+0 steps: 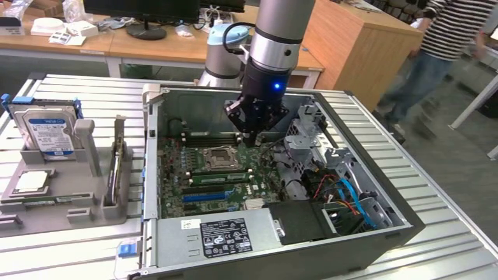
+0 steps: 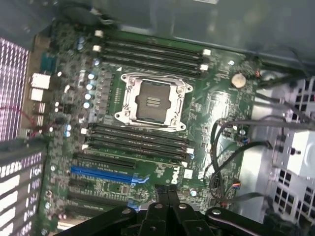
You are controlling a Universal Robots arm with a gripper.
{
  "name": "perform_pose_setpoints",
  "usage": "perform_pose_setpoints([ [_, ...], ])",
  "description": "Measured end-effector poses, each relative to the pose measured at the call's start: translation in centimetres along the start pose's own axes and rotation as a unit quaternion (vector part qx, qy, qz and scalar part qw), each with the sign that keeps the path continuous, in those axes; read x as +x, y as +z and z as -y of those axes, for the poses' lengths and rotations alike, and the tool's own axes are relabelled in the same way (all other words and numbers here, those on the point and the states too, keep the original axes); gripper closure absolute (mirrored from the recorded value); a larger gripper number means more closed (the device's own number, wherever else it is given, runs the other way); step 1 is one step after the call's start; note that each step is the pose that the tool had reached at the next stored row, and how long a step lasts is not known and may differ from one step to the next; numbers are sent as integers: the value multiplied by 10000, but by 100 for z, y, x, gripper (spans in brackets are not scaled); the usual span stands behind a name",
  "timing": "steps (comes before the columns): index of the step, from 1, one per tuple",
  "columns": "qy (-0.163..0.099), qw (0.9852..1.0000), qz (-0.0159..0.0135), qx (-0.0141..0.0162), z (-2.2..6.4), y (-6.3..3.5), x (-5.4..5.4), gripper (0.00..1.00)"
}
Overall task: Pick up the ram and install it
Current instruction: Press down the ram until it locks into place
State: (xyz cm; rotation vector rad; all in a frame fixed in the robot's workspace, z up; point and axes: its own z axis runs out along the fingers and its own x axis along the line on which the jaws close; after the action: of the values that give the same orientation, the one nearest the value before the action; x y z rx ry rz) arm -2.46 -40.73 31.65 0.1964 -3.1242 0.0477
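Note:
My gripper (image 1: 251,140) hangs inside the open computer case (image 1: 365,169), over the motherboard (image 1: 233,192) just beyond the empty processor socket (image 1: 220,156). Its fingers are pressed together with nothing between them. A long green strip that looks like the ram (image 1: 221,177) stands along the memory slots on the near side of the socket. In the wrist view the shut gripper (image 2: 167,189) points down at the board past the end of the slot rows (image 2: 138,142) beside the socket (image 2: 152,101). There I cannot tell a stick from the slots.
A grey holder (image 1: 86,204) at the exterior view's left carries a blue-labelled hard drive (image 1: 46,128), a square silver chip (image 1: 31,182) and a thin card on edge (image 1: 115,175). Cables (image 1: 350,198) and a power supply (image 1: 221,236) crowd the case. A person (image 1: 435,64) stands behind.

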Motion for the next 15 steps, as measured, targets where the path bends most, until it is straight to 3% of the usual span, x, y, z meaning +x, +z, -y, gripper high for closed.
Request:
perform_pose_setpoints([
  [5, 455, 9990, -14, -6, 0, 1, 0, 89],
  [9, 819, 9966, -24, -11, 0, 2, 0, 89],
  [15, 880, 9961, -26, -11, 0, 1, 0, 89],
])
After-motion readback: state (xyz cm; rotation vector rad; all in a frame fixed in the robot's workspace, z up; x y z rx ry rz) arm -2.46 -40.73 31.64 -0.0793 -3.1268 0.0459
